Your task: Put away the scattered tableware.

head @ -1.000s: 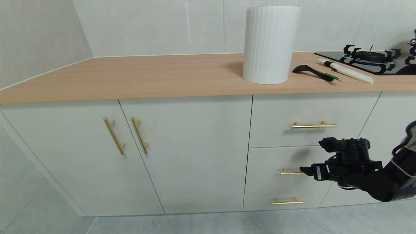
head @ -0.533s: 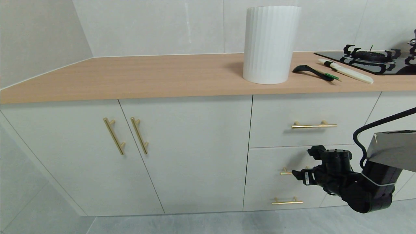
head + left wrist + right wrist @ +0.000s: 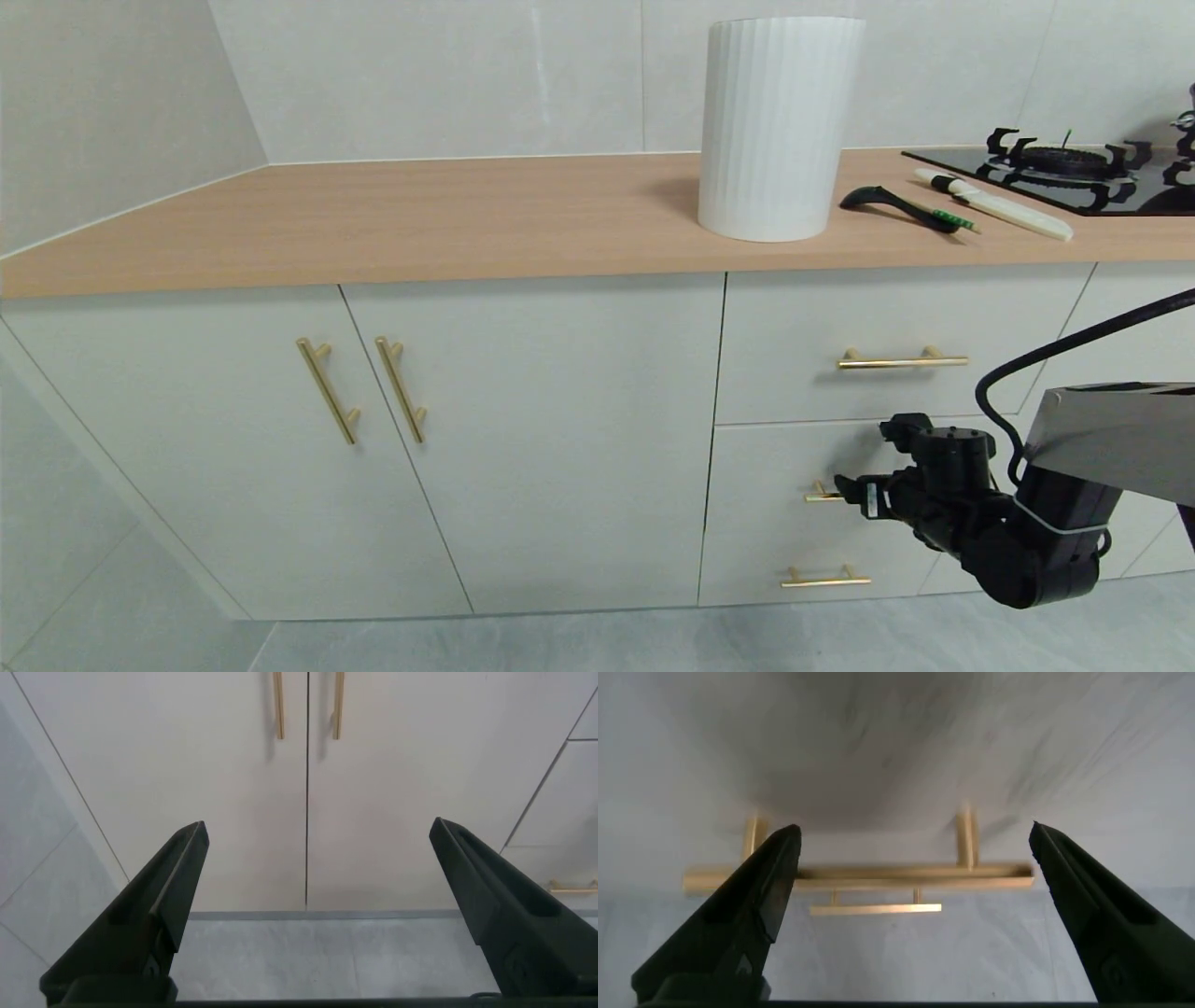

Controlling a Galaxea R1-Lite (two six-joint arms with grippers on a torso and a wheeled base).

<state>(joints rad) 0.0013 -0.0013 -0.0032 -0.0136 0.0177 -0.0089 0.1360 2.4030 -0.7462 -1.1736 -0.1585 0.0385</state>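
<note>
On the wooden countertop [image 3: 420, 219] lie a black spoon [image 3: 894, 206], a thin green-ended utensil [image 3: 954, 220] and a white knife [image 3: 997, 204], just right of a tall white ribbed container [image 3: 780, 126]. My right gripper [image 3: 854, 488] hangs low in front of the drawer stack, open, right at the middle drawer's gold handle [image 3: 822, 494]. In the right wrist view that gold handle [image 3: 859, 875] runs across between the spread fingers of my right gripper [image 3: 913, 840]. My left gripper [image 3: 313, 905] is open and holds nothing, facing the cabinet doors [image 3: 308, 784].
A black gas hob [image 3: 1064, 168] sits at the counter's right end. The top drawer handle [image 3: 902, 360] and the bottom drawer handle [image 3: 826, 581] are above and below my right gripper. Double doors with two gold handles [image 3: 364, 390] stand to the left, over grey floor [image 3: 653, 644].
My right arm has swung in and carried its gripper left, up to the middle drawer handle. The things on the counter have not moved.
</note>
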